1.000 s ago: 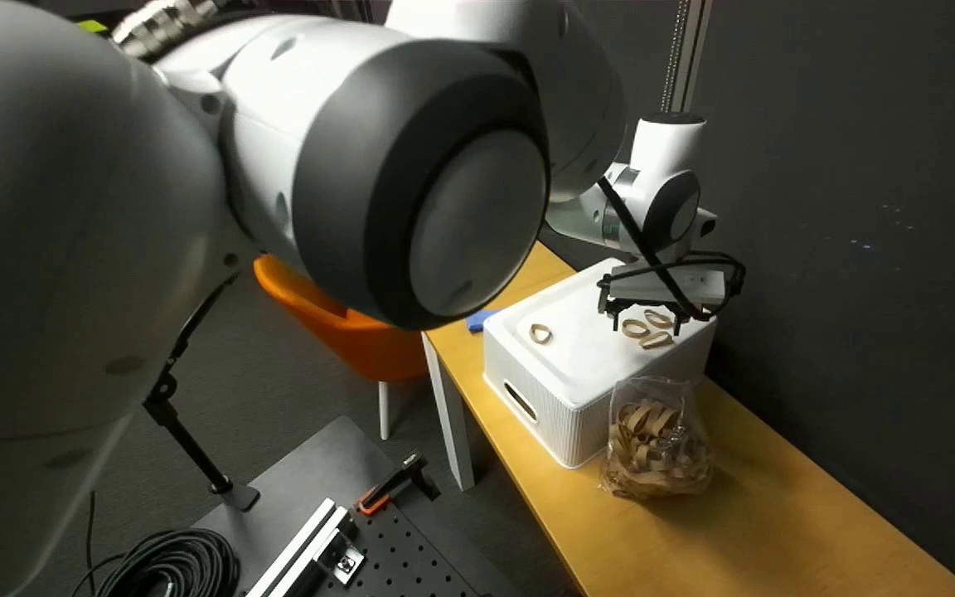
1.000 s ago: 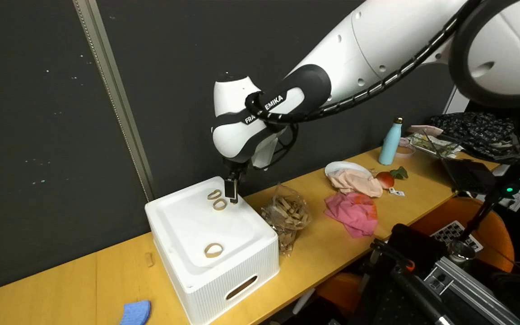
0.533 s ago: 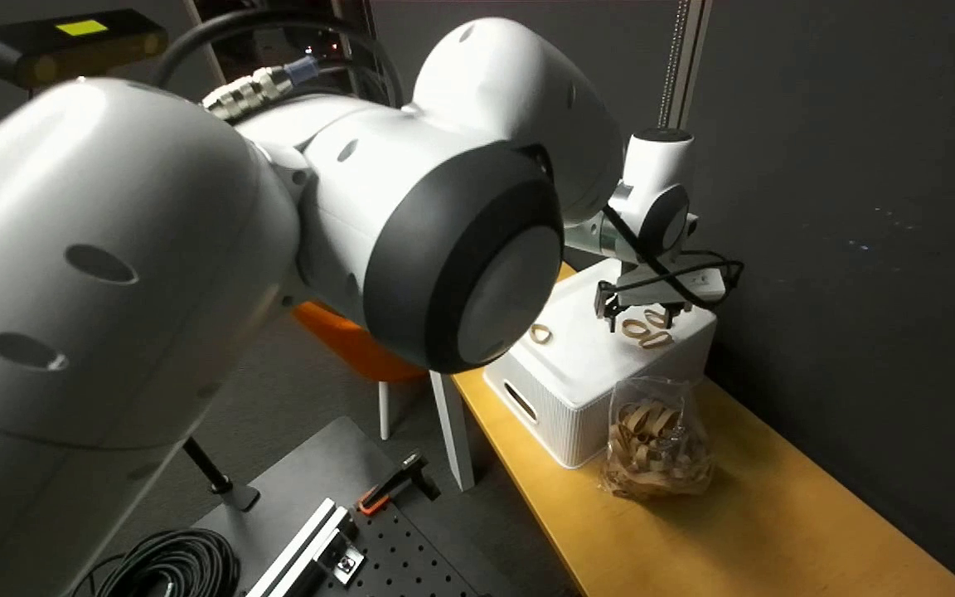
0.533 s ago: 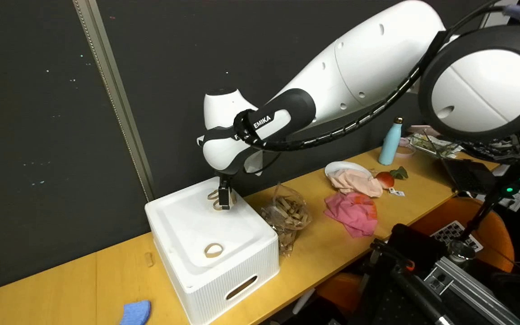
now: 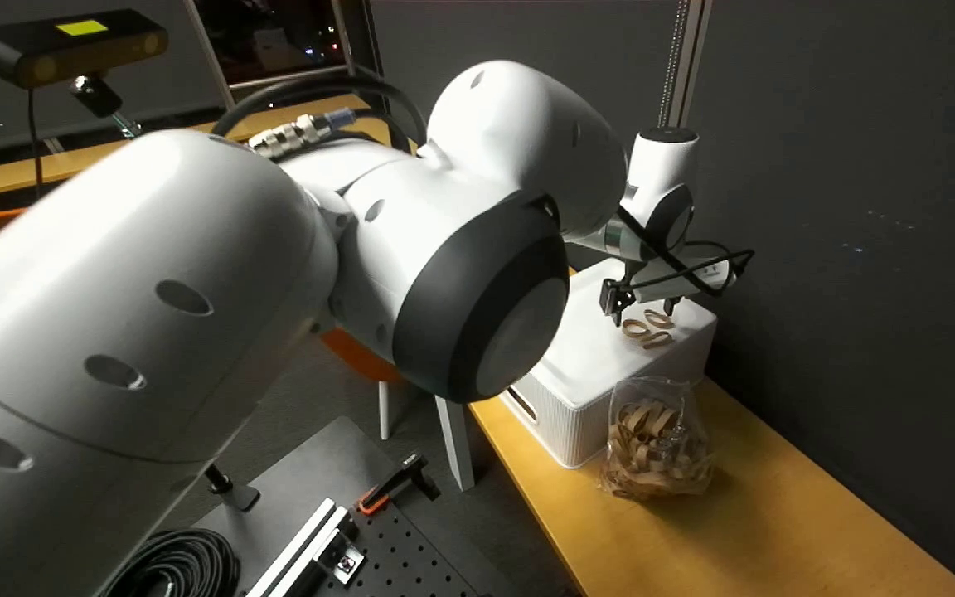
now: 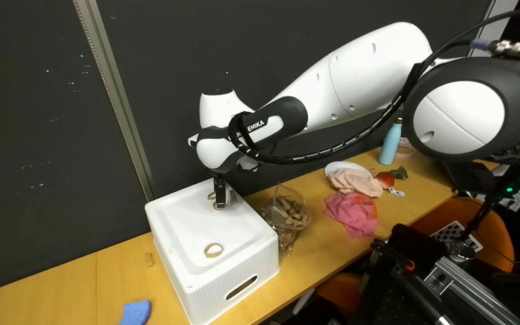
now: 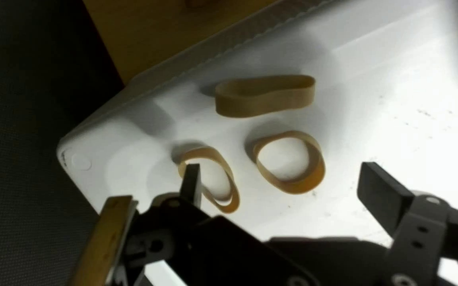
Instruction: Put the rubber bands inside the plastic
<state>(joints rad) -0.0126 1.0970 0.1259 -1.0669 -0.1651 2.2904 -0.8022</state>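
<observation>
The gripper (image 7: 280,178) points down over the white box (image 6: 192,230), toward its far corner in an exterior view; its fingers are spread wide and it has hold of nothing. In the wrist view one fingertip (image 7: 191,180) passes in front of an oval rubber band (image 7: 235,200) — whether they touch, I cannot tell. Near it, a round rubber band (image 7: 310,180) and a long, narrow rubber band (image 7: 261,104) lie on the box's top. Well apart from these, toward the box's near side in an exterior view, lies a single rubber band (image 6: 213,255). The plastic bag (image 5: 647,394) sits just beside the box in both exterior views, a clump of rubber bands (image 5: 656,448) showing inside it. Both rest on a wooden table (image 6: 61,280), which also bears a blue item (image 6: 136,312) at near left and, farther right, a pink cloth (image 6: 354,214) — with a light blue bottle (image 6: 390,144) beyond.
</observation>
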